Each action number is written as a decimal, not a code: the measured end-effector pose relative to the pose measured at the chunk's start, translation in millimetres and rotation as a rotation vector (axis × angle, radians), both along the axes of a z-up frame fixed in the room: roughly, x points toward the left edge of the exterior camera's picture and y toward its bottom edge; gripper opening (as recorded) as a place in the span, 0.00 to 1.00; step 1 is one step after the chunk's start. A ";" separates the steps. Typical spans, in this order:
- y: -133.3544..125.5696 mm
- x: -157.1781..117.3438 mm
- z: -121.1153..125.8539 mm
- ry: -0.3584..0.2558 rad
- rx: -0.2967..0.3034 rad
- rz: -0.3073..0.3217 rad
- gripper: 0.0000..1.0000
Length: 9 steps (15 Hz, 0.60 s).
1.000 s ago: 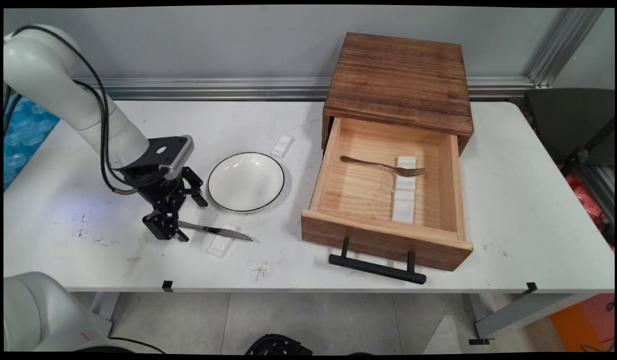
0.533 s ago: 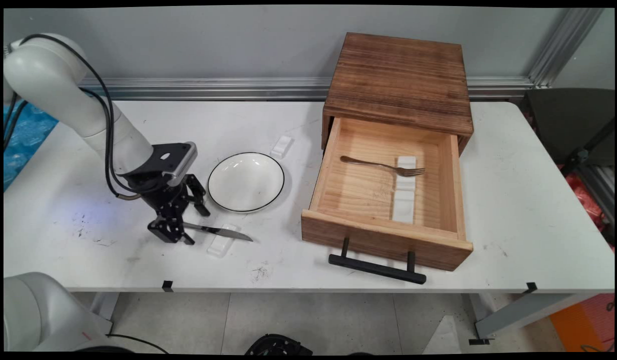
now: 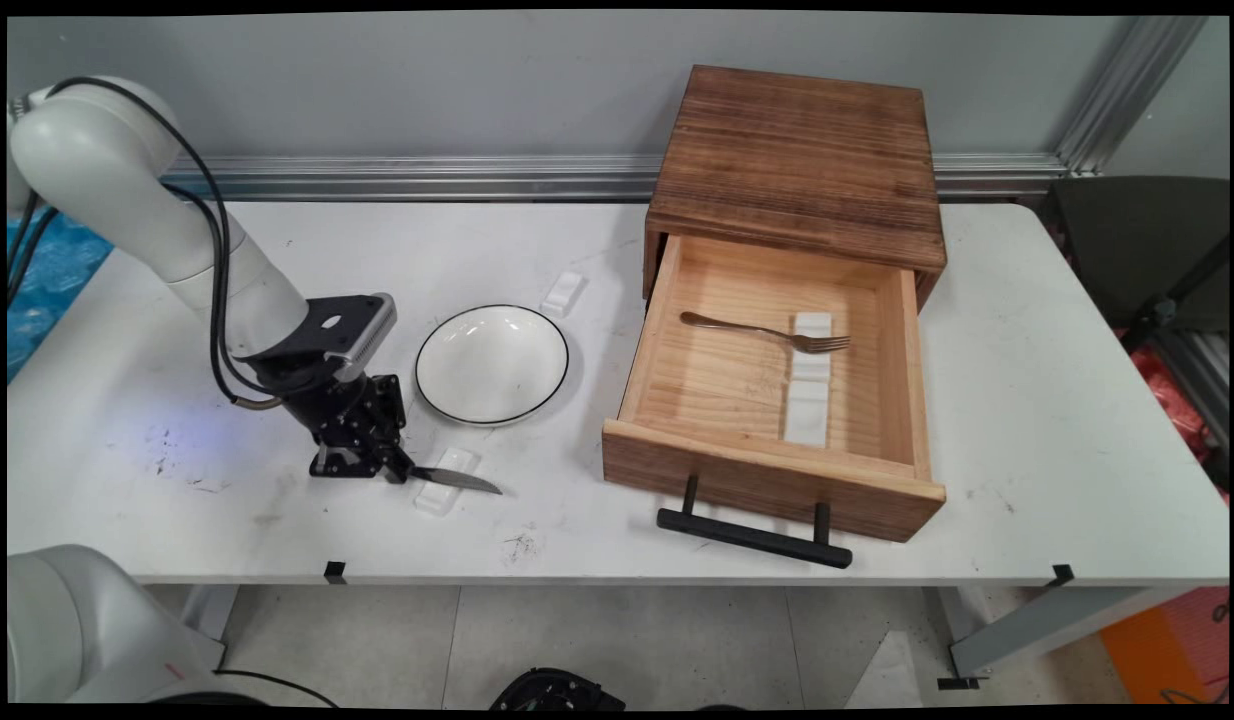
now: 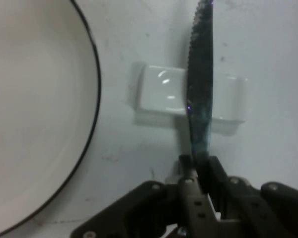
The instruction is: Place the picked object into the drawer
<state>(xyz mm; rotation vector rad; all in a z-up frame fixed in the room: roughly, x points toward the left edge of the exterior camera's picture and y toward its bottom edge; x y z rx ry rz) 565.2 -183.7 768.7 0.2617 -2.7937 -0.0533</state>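
Tool (image 3: 395,468) has closed since a second ago, now clamping knife (image 3: 457,478) handle over rest (image 3: 445,481), near plate (image 3: 492,363).

Bare table (image 3: 157,500) lies left of and before the gripper (image 3: 392,470); the plate (image 3: 492,363) crowds close behind it; the small white rest (image 3: 445,480) sits just to its right; the open drawer (image 3: 772,400) blocks the way farther right.

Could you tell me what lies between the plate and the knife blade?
Only bare table beside the white rest under the knife; the hand view shows the plate apart.
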 end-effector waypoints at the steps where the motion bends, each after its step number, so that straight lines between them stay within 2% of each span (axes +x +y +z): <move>1: 0.5 0.0 -0.2 0.001 0.003 0.000 0.00; 9: 0.0 3.3 12.8 -0.013 0.010 0.008 0.00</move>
